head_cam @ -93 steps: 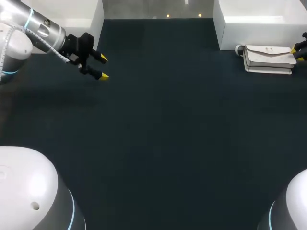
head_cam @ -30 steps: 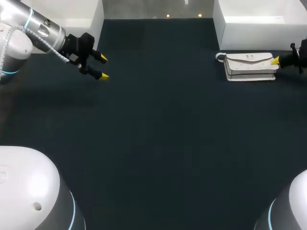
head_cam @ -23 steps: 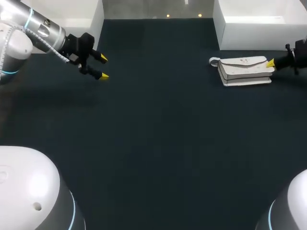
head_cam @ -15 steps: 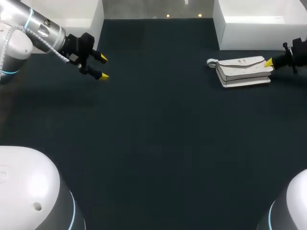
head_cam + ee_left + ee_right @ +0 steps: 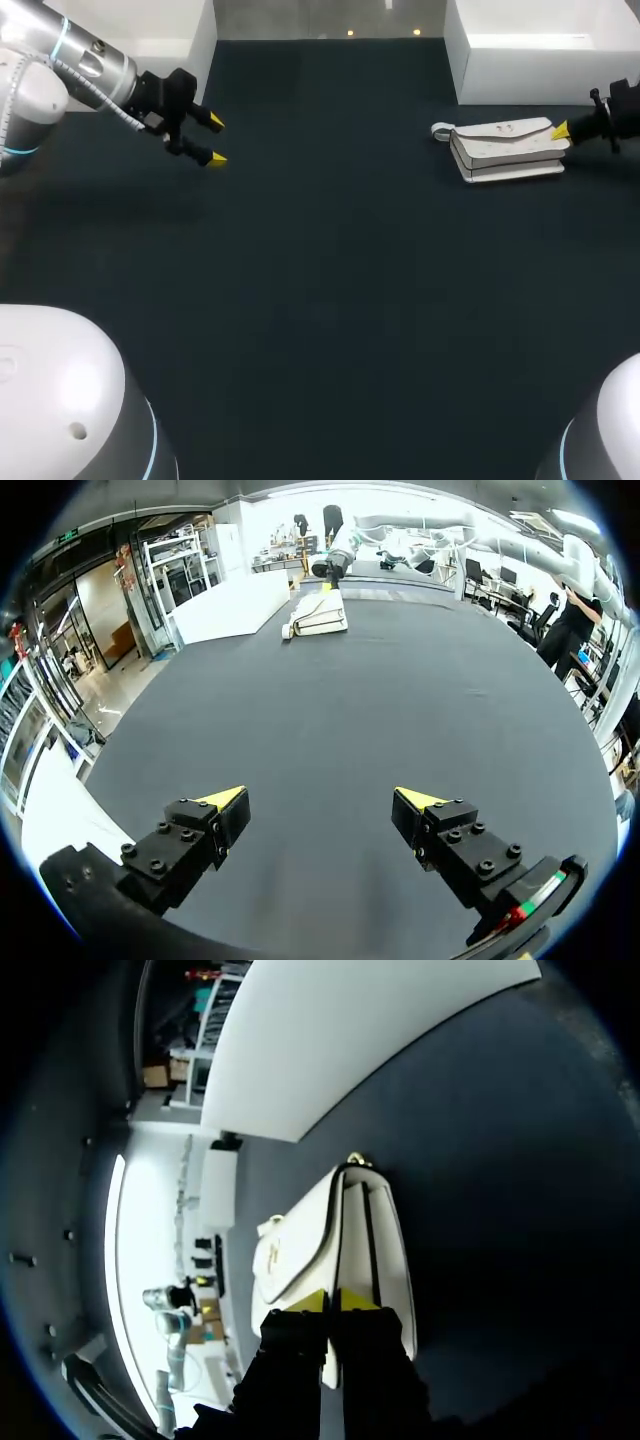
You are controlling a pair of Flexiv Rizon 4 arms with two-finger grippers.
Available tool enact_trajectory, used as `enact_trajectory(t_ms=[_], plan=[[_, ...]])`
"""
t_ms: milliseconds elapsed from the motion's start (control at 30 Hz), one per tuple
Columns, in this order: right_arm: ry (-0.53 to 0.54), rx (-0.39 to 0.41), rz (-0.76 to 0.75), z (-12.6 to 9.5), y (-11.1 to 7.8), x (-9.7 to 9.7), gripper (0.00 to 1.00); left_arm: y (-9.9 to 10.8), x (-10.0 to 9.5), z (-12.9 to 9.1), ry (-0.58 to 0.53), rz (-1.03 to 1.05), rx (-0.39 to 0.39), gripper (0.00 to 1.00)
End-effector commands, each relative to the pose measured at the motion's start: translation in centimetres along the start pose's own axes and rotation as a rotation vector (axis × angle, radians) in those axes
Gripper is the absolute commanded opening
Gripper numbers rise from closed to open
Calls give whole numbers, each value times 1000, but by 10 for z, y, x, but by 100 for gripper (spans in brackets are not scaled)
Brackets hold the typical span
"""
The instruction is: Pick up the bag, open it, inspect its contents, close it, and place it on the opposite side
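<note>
With the right gripper [image 5: 331, 1300], pinching the bag [image 5: 505, 148] by one short end, yellow tips pressed close together on a thin edge of it. With the left gripper [image 5: 320, 802], holding nothing, blocky black fingers wide apart above the table [image 5: 330, 300].

Closest in, seen from above: two big round arm bases [image 5: 60, 400], white, smooth and shiny. Past those, the wide flat table top, dark and a bit fuzzy like felt. Farther on, at the left, the left gripper. Farther on, at the right, well apart from it, the bag lying on the table: white, soft-looking and boxy, with a folded-over flap and layered sides. At one end a tiny gold bit [image 5: 355, 1163], and a small loop [image 5: 441, 131] sticking out on the side away from the right gripper. Just behind the bag, a plain white box [image 5: 540, 60] with straight smooth walls.
</note>
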State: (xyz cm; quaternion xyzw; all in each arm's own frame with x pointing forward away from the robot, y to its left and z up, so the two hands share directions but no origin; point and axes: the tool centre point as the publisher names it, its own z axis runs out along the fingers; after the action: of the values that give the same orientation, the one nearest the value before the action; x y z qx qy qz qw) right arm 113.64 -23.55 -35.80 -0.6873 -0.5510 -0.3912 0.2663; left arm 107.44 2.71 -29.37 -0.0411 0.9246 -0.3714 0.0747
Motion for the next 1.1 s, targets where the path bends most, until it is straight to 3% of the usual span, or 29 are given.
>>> enact_trajectory(t_ms=[33,267,1100], plan=[[6,113,1,-2,6,-2,0,1,0,1,-1,1,3,100],[51,54,24,5,-3,4,0,1,0,1,-1,1,3,100],[111,-156,60,40,-70,39,0,1,0,1,-1,1,3,100]])
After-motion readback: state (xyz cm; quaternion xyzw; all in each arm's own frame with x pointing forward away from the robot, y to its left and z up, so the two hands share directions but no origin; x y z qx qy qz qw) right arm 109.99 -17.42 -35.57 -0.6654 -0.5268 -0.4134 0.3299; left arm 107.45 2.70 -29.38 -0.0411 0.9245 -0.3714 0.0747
